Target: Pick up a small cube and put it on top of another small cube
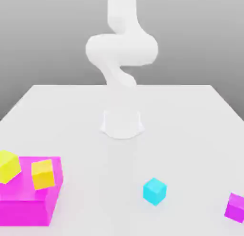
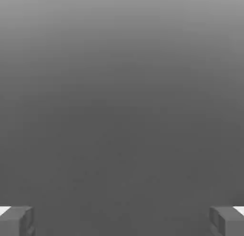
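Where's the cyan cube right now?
In the exterior view, the cyan cube sits on the white table, right of centre, between the magenta block and the purple cube.

A broad, white, flat surface (image 1: 190, 121) spreads across the exterior view, its far edge straight and its sides drawing closer together with distance. Beyond it stands a plain grey backdrop (image 1: 200, 35), paler high up and darker lower down. The light on the surface is bright and even. In the hand view, smooth grey shades gradually from light to dark.
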Motion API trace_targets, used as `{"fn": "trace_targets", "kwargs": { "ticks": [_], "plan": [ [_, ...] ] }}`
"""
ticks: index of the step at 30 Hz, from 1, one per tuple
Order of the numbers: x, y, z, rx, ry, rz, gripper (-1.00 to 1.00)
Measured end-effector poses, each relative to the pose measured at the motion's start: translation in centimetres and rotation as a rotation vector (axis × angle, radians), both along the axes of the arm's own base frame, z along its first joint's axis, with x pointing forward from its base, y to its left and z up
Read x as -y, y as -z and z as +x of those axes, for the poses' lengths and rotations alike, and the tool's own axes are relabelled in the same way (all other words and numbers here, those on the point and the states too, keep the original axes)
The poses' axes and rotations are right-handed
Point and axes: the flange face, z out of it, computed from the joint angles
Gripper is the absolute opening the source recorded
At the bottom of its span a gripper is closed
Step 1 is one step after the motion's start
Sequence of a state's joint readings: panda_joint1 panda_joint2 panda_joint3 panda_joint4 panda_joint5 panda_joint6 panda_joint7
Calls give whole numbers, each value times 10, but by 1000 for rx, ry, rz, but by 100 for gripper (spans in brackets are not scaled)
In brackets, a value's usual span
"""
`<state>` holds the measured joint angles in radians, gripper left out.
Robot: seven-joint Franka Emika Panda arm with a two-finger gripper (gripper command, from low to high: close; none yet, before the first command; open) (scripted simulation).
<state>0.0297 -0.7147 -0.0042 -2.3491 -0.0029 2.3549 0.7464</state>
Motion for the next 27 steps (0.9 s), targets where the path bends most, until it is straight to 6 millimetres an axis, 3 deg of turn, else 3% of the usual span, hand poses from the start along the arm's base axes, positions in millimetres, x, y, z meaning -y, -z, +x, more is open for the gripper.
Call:
{"fn": "trace_targets", "kwargs": {
  "ticks": [5, 10, 15, 20, 27],
  "plan": [
    [-25, 119, 51, -174, -157, -81, 0],
    [-50, 236, 65, -334, -316, -152, 0],
    [-70, 349, 48, -491, -482, -215, 0],
    [-84, 449, 2, -645, -660, -271, 0],
    [-84, 525, -10, -680, -696, -280, 0]
  ]
}}
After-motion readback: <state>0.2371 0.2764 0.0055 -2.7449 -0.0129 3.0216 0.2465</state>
